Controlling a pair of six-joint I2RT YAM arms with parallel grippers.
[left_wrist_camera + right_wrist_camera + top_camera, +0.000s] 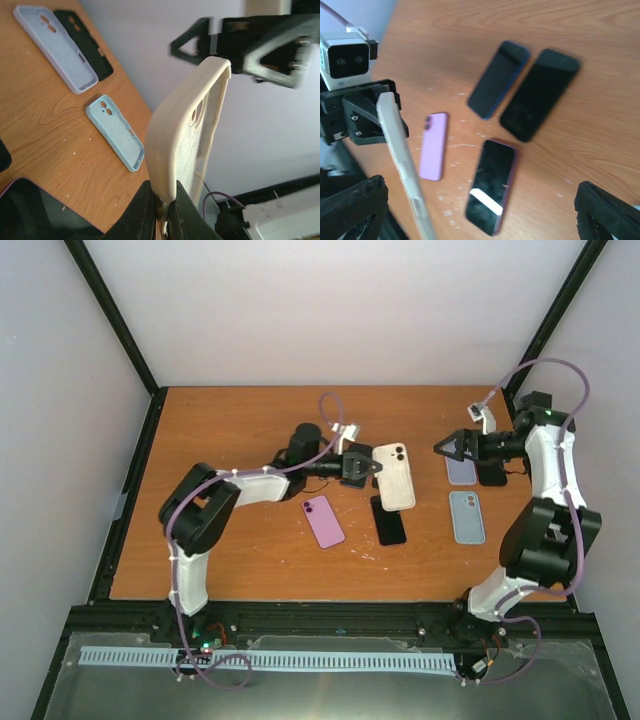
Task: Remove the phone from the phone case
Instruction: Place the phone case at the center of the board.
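Left gripper [358, 466] is clamped on one edge of the cream case [394, 477], holding it up off the desk [230, 420] around the middle, with its open inner side turned upward. Pinching only the rim leaves the rest of the shell free, which reads to me as a hold for the other arm to work against. Right gripper [447, 448] hangs just to the right of the case, not touching it, with its jaws spread wide and nothing between them.

From the left wrist you get the inside of the shell: matte, soft and rubbery-looking, with rounded corners, a raised lip and a camera cut-out. It looks empty to me.

So where's the phone? My read is the dark phone [388, 521] lying flat on the desk just below the case, toward the near edge, glossy screen up with a thin purple rim. I can't be sure it's the one. Beside it a pink handset [323, 521] lies back up with its twin lenses showing.

Toward the right edge, three spare cases lie flat, seemingly set aside out of the way: pale blue case [466, 517], lavender case [460, 472] and black case [491, 475].
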